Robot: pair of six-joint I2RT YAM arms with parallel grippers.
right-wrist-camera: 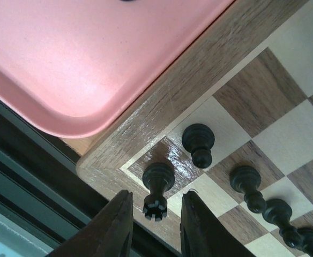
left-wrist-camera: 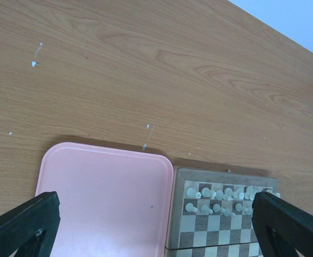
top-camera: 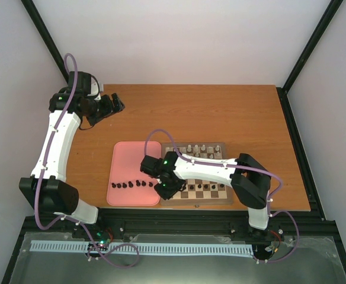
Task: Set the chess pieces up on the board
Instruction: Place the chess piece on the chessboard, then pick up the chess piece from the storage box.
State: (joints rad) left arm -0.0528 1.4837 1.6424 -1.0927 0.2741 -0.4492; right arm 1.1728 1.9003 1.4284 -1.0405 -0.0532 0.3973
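rook [right-wrist-camera: 157, 182] on the near-left corner of the board [right-wrist-camera: 146, 115]
right gripper [right-wrist-camera: 156, 206] jaws stand apart either side of the upright rook, on its home square; left gripper [left-wrist-camera: 154, 214], jaws wide, hangs far left, out of the way; more pieces [top-camera: 131, 184] wait on the tray [top-camera: 131, 154].

A wooden table [top-camera: 220, 112] carries two things near its front edge: a pink tray [top-camera: 131, 163] on the left and, just beside it, the board [top-camera: 196, 202] (edges running parallel).
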